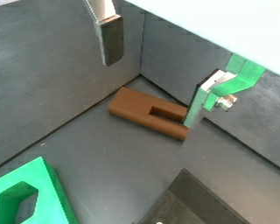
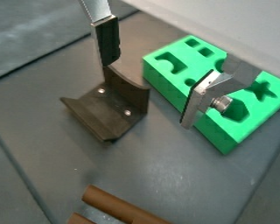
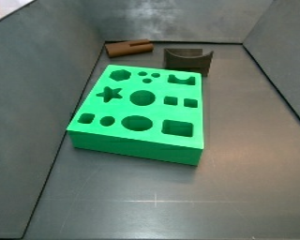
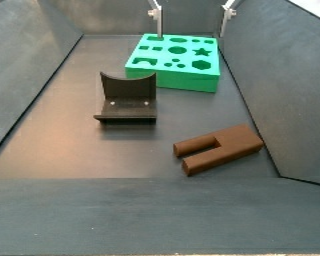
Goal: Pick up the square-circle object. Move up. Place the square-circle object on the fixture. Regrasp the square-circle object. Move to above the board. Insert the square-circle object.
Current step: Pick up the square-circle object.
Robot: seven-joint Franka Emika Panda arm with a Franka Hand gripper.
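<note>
The square-circle object [image 4: 216,149] lies flat on the grey floor, near the fixture [image 4: 125,97] and well apart from the board [image 4: 178,60]. The gripper [image 1: 164,74] hangs above the floor, fingers [image 1: 112,39] spread apart and holding nothing.

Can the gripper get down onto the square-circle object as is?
Probably yes. The gripper hangs open, and the square-circle object lies flat on the floor, apart from the fixture and board, nothing covering it.
</note>
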